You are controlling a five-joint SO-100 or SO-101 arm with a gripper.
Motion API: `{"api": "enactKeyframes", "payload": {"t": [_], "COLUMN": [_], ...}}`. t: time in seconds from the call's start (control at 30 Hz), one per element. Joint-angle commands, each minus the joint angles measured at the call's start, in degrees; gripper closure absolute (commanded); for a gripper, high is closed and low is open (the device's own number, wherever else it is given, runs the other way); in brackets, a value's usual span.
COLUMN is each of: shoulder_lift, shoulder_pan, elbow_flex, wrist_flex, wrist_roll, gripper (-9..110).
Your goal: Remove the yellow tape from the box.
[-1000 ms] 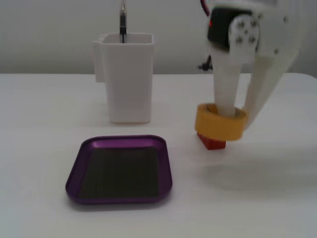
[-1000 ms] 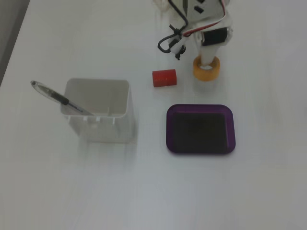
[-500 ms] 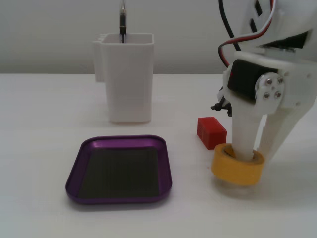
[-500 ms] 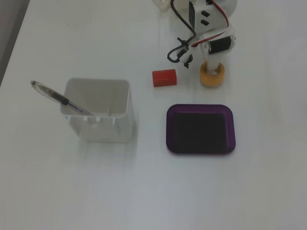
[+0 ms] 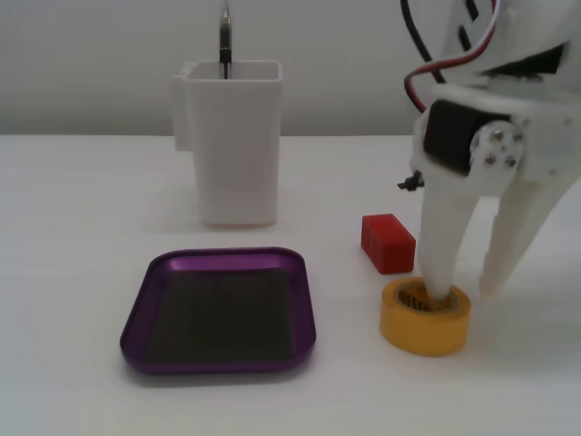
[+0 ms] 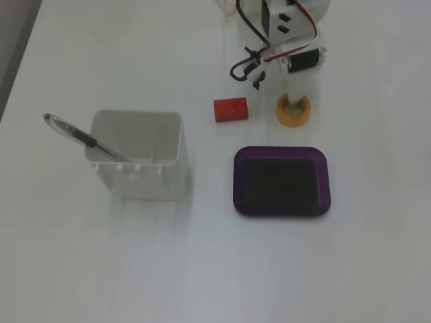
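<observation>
Yellow tape (image 5: 425, 317) sits on the worktop (image 5: 73, 272), outside the purple box (image 5: 219, 312), at its 3 o'clock. End effector (image 5: 465, 291) spread: one finger in the core, the other outside.

The arm (image 5: 508, 82) is made of white plastic with a smooth matt surface. The gripper (image 5: 467, 291) has two long white fingers (image 5: 445, 245) that taper toward narrow tips. Just above them sits a black rectangular motor block (image 5: 447, 136), and beside it a round white plate with small silver screws (image 5: 502, 145). Higher up, a bundle of red, black and white cables (image 5: 427, 64) curves out from the body. In the other fixed view the same white shell (image 6: 283, 20) shows dark openings, a black motor (image 6: 303, 60), and looped black and red cables (image 6: 249, 64) tied together.
</observation>
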Motion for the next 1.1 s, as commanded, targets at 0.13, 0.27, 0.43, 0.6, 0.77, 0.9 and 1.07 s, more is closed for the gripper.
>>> {"api": "enactKeyframes", "payload": {"t": [0.13, 0.27, 0.43, 0.6, 0.77, 0.9, 1.07], "shoulder_lift": [21.8, 36.74, 53.96, 68.99, 83.76, 93.6, 92.37], "shoulder_pan": [7.73, 12.3, 14.68, 14.94, 14.94, 14.94, 14.94], "elbow_flex": [-14.59, -15.12, -2.11, 17.4, 34.01, 42.98, 45.97], "wrist_flex": [15.12, 16.35, 15.91, 13.71, 12.48, 10.99, 9.93], "wrist_roll": [-0.35, 0.35, 0.44, 0.53, 1.58, 8.35, 10.11], "gripper": [90, 90, 90, 90, 90, 90, 90]}}
